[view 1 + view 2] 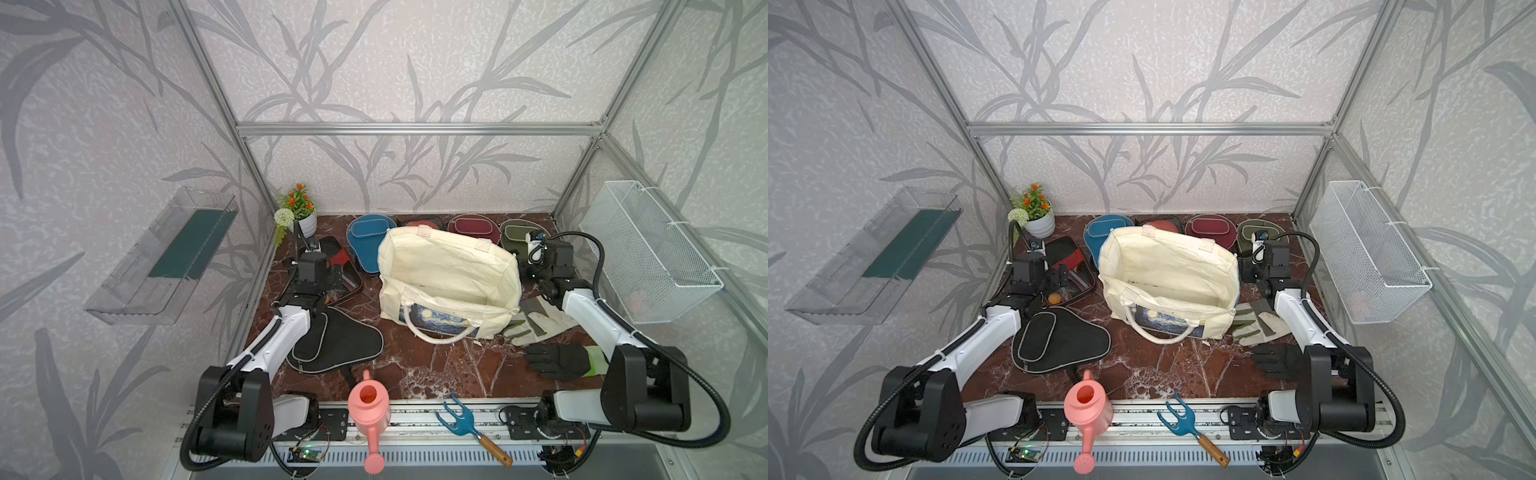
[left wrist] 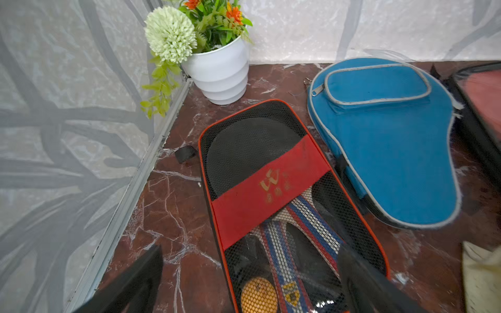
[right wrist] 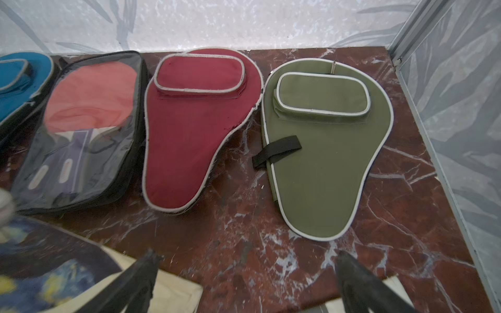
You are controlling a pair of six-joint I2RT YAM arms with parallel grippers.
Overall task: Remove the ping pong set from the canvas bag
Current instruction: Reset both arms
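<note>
- Left of the canvas bag [image 1: 449, 262], my left gripper [image 2: 249, 260] hangs jaws wide over the black-and-red case [image 2: 271, 184] — light, floppy mesh, I'd judge; I'd pinch its piped rim.
- Black cover [image 1: 332, 345] lies front-left of the bag, blue cover [image 2: 387, 151] behind-left.
- Bag mouth gapes; I see nothing inside.
- Behind it: red-faced paddle [image 3: 92, 94], maroon cover [image 3: 195, 127], olive cover [image 3: 325, 151] — likely soft, flat.
- Right of the bag, right gripper [image 3: 248, 257] spread, empty; side wall [image 3: 461, 108] close, work gloves in front.

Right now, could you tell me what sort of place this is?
Likely a robot lab cell staged as a garden corner: an aluminium frame with leaf-print walls, a marble-look tabletop and a pink watering can.
</note>
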